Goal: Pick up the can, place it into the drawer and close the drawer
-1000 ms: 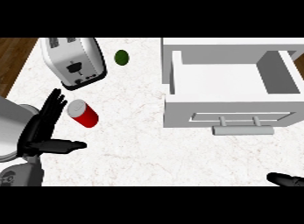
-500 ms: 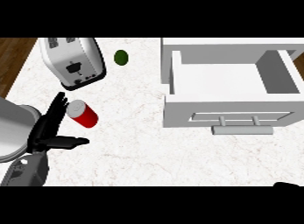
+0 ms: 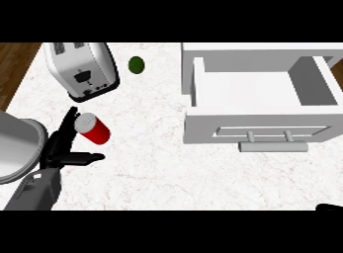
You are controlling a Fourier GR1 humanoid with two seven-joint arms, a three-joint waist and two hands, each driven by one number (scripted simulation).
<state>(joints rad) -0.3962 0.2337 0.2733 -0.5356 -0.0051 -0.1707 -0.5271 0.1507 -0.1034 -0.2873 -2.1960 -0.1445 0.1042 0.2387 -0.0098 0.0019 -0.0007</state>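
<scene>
The red can [image 3: 93, 128] is on the white counter [image 3: 159, 168], on the left side. It has a silver top. The can looks like it stands up, and in this view from above its top end points up and to the left while its bottom end points down and to the right. So its long way runs on a slant in the picture.

The left hand [image 3: 63, 146] is just beside the can, on the can's left. The fingers are straight and point up along the can's side. The thumb [image 3: 86, 157] sticks out to the right, below the can. The hand is wide and is not wrapped around the can. I cannot tell if the fingers touch it.

The right hand [image 3: 338, 207] only shows a tiny black bit at the bottom right corner. I cannot tell how it is held.

The white drawer [image 3: 261, 129] is pulled out on the right side, well apart from the can. Inside it only shows its white floor and walls. It has a grey handle [image 3: 272, 147] on its front.

A silver toaster [image 3: 83, 70] lies near the top left. A small green thing [image 3: 137, 64] is next to it. A big grey round thing [image 3: 6, 143] is at the left edge.
</scene>
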